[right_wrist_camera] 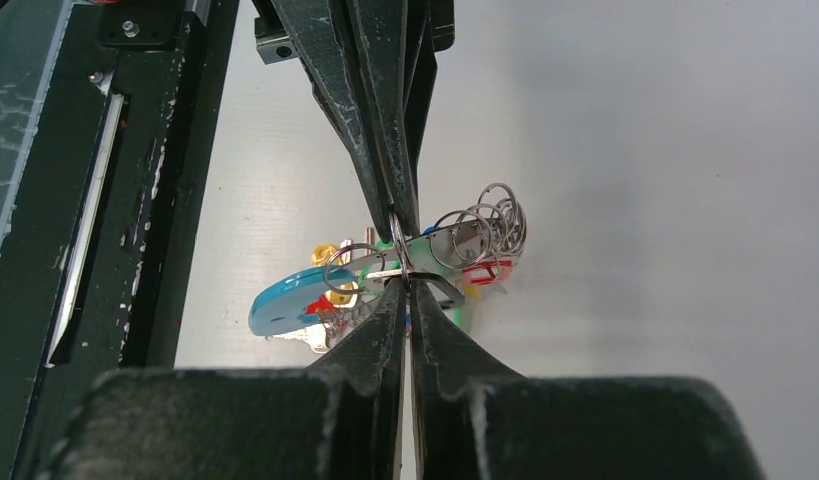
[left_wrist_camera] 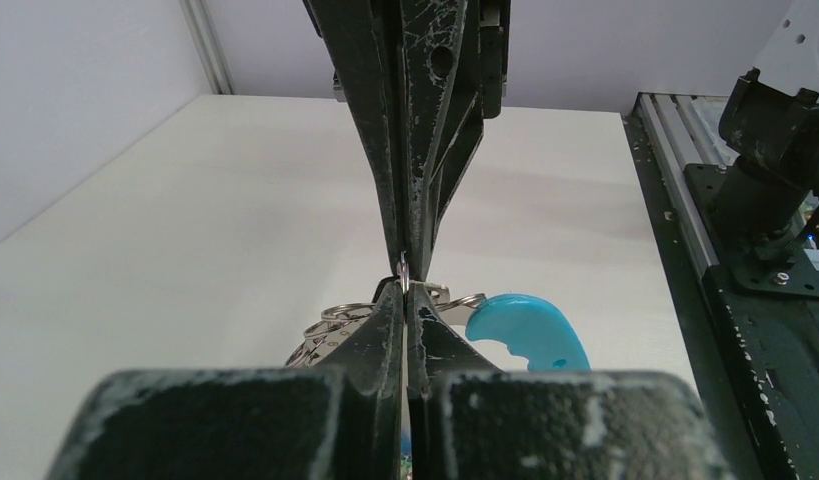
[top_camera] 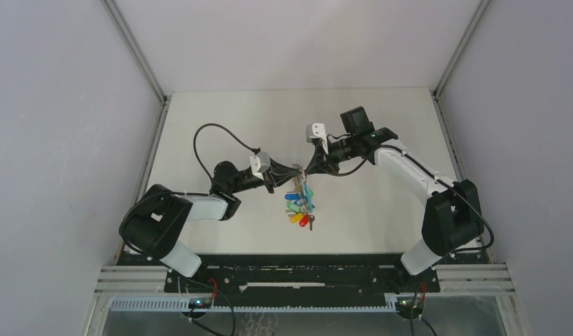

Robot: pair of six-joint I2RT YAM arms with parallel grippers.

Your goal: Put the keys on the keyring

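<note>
We read no text, label, brand or number in any view. Plastic heads of the keys [top_camera: 299, 208] look plain up close; from above, too small to tell.

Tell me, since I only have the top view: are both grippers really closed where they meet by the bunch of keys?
Observer: Yes; the left gripper is clamped shut on a thin silvery split ring.
Operator: And the right?
Observer: The right gripper is shut too, tip to tip with the left, seemingly on the same ring.
Operator: Anything else in the bunch?
Observer: A cluster of small split rings sits just above a red tag.
</note>
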